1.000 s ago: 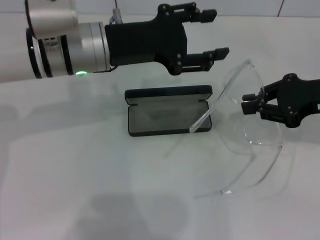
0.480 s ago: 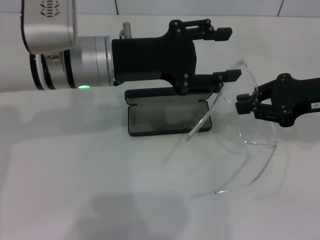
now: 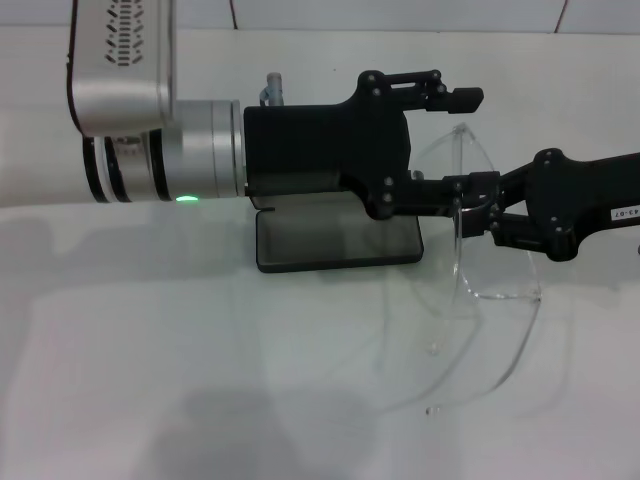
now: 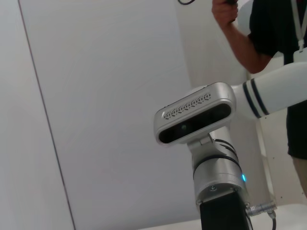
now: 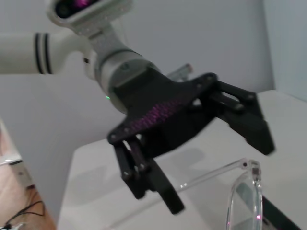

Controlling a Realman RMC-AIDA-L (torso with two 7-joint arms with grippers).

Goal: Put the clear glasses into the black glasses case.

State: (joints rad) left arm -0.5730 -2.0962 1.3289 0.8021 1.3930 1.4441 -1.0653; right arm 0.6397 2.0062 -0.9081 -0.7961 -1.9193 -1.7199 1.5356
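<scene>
The clear glasses [image 3: 497,268] hang in the air to the right of the black glasses case [image 3: 335,243], arms pointing down toward the table. My right gripper [image 3: 468,212] is shut on the glasses' bridge. My left gripper [image 3: 473,140] reaches in from the left, open, its fingers above and below the lens's top corner; the lower finger is close to the right gripper. The case lies open on the table, its lid hidden behind the left gripper. In the right wrist view the open left gripper [image 5: 218,165] straddles the clear glasses [image 5: 242,191].
The white table [image 3: 200,380] spreads out in front of the case. In the left wrist view, my right arm's wrist [image 4: 211,158] stands before a white wall, and a person [image 4: 273,43] is behind it.
The left gripper has moved right and down until its fingers bracket the lens corner. The right gripper has carried the glasses left, and their arm no longer lies over the case.
</scene>
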